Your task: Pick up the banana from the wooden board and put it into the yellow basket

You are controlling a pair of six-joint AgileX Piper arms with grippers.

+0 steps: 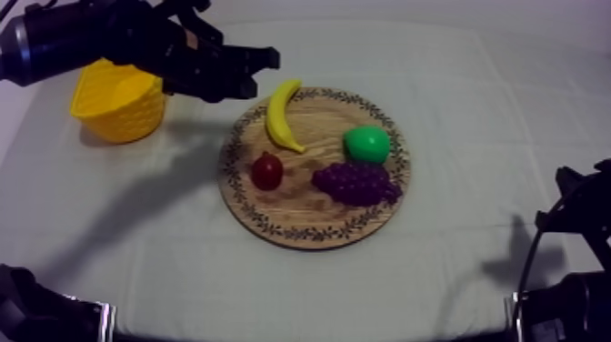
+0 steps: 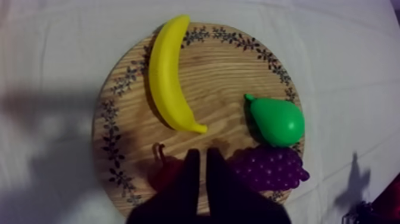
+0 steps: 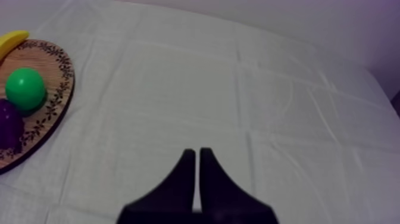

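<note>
Left hand (image 2: pixel 199 155) hung between yellow basket (image 1: pixel 118 102) and banana (image 1: pixel 283 116), fingers pressed together on nothing. The banana lay on the wooden board (image 1: pixel 305 229), at its rim. Right hand (image 3: pixel 197 156), closed on nothing too, sat over the table (image 3: pixel 280 89).

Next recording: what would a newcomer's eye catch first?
The bright banana lies along the rim of the wooden board, with a pear, grapes and a small red fruit. My left end effector, shut, hangs near the banana; the yellow basket stands left of the board.
</note>
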